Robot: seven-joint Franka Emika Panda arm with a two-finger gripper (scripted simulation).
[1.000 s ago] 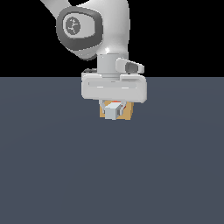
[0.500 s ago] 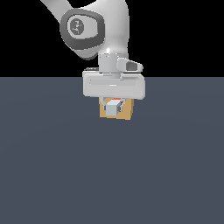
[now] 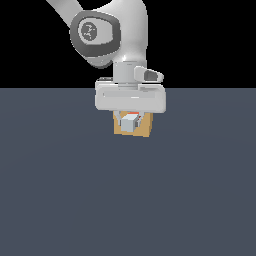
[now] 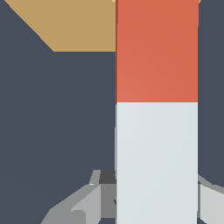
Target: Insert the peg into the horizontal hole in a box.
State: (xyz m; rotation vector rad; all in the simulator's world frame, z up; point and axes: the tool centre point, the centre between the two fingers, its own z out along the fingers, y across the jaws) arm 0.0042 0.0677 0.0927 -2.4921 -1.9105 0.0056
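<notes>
From where I stand, the gripper (image 3: 130, 120) hangs low under the white arm (image 3: 122, 45), its fingers (image 4: 81, 203) closed on the pale end of the peg (image 4: 156, 109). In the wrist view the bar runs straight out from between them, pale grey near the fingers, then red-orange toward the box (image 4: 78, 24). It looks like a stiff, straight, square bar, probably light, with flat sides that suit a pinch. I would say smooth faces could let it slip or twist if pushed hard, so holding it by the pale end, well clear of the tip, seems sensible.

In the exterior view the peg's grey end faces the camera, with the tan box just behind it. The hole is hidden, so I cannot tell whether the tip is inside.
</notes>
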